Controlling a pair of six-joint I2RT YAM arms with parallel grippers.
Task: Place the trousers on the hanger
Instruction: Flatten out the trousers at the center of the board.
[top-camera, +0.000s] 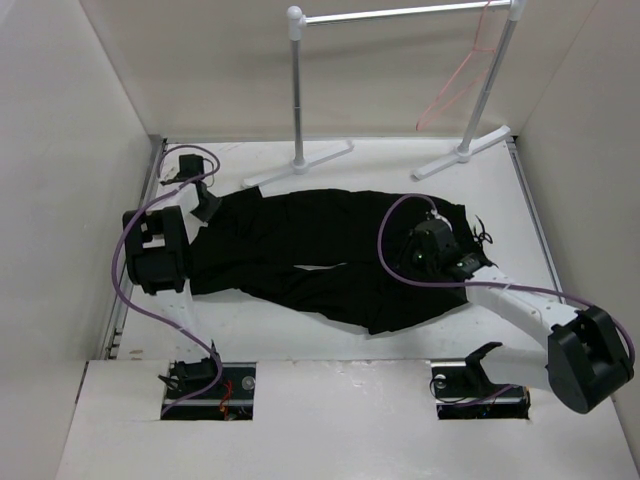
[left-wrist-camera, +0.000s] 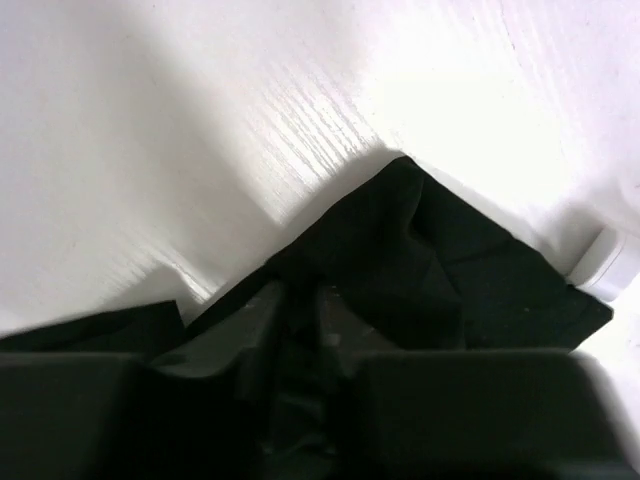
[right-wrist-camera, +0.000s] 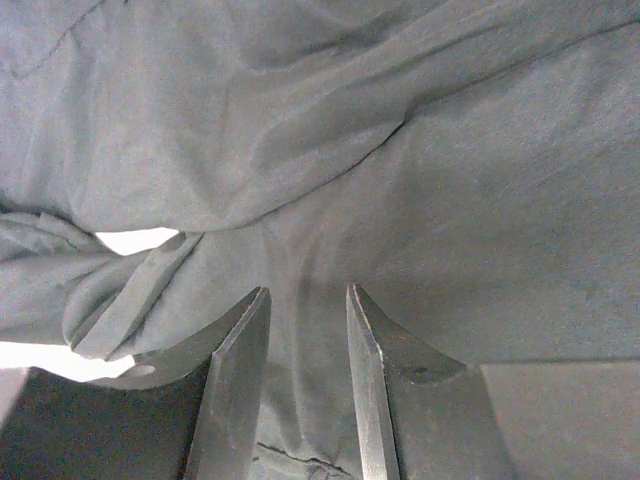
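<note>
A: Step in hand: we're taking hold. The trousers (top-camera: 330, 255) lie flat on the counter (top-camera: 300, 335), under both tools.
B: Left tool (left-wrist-camera: 300, 305) is nearly closed, with leg-end cloth pinched between. Right tool (right-wrist-camera: 308, 300) is partly open, cloth in the gap, unclamped.
A: The hanger (top-camera: 455, 85) hangs on the rack (top-camera: 400, 12), well beyond the right tool. Next, we judge: open left.

Top view: light was bright, even, diffuse; trousers (top-camera: 300, 235) crushed to flat black, folds barely showed.
Left wrist: table (left-wrist-camera: 150, 130) blew out white, soft shadow sat upper left; left gripper (left-wrist-camera: 300, 305) was dark, blurred.
Right wrist: exposure ran high, black cloth read grey; right gripper (right-wrist-camera: 306, 290) looked slightly soft.
</note>
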